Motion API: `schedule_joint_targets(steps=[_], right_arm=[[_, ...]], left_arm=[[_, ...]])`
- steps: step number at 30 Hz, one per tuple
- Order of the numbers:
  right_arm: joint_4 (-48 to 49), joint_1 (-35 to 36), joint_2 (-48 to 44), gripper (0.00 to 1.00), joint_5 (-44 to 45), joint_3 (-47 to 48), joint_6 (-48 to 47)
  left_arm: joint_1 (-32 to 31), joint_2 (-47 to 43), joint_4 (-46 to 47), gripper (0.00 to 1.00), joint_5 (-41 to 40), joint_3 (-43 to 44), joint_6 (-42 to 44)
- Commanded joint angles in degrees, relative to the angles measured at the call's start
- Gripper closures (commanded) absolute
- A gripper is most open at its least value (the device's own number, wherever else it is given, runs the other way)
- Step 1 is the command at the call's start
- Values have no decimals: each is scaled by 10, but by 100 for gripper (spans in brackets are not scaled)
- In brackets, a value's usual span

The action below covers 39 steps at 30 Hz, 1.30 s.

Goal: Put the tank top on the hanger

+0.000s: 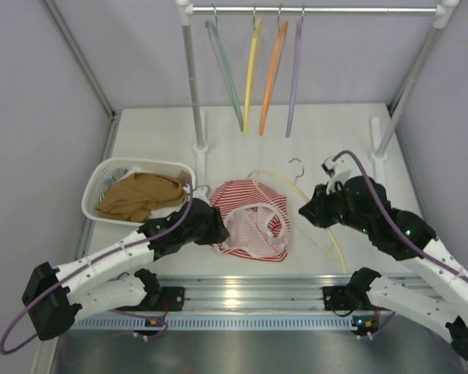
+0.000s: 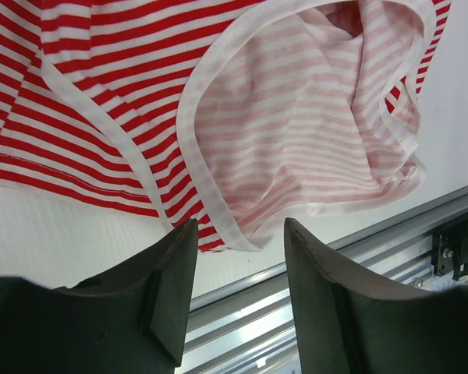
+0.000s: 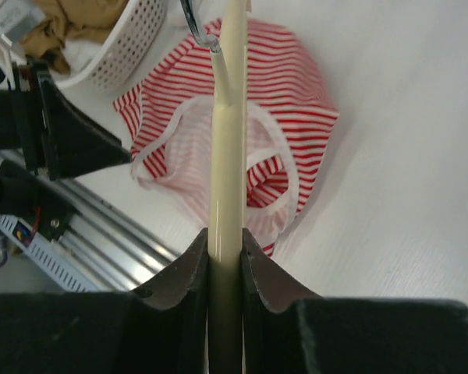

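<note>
Top external view: the tank top lies crumpled on the table, striped side up at its far part and the paler inside showing at its near part. The left gripper sits at the tank top's left edge, but its tips are lost there under its own dark body. The left wrist view shows them: the two fingers stand spread with nothing gripped, and a corner of the white trim lies just at the gap between their tips. Whether it touches them cannot be told.

To the right of the tank top, the right gripper pinches the bar of the hanger tight between both fingers. The bar runs on over the tank top. Its metal hook is cut off at the top of the right wrist view. From above, the pale bar is hard to trace against the white table, and whether any of it goes inside the tank top cannot be made out.

Left of the tank top, a white basket holds a tan garment.
</note>
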Motion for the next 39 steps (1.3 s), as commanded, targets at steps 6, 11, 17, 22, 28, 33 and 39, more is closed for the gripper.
schedule_joint_targets(steps=[6,11,17,22,28,33,39], right_arm=[[-11,154,-111,100,77,-84,126],[-28,189,-113,100,83,-77,125],[-44,199,-89,100,44,-58,94],[-61,200,-82,100,-12,-51,74],[-57,200,-74,100,-71,-59,58],[-54,199,-69,100,-83,-46,43],[-60,200,-52,100,-92,-31,31]], left_arm=[[-108,72,-10,50,-187,36,-98],[-136,128,-30,53,-219,49,-127],[-156,139,-68,69,-248,57,-162],[-159,121,-89,92,-246,44,-180],[-165,93,-95,100,-241,18,-189],[-169,85,-105,100,-244,9,-193],[-174,50,-117,100,-265,5,-201]])
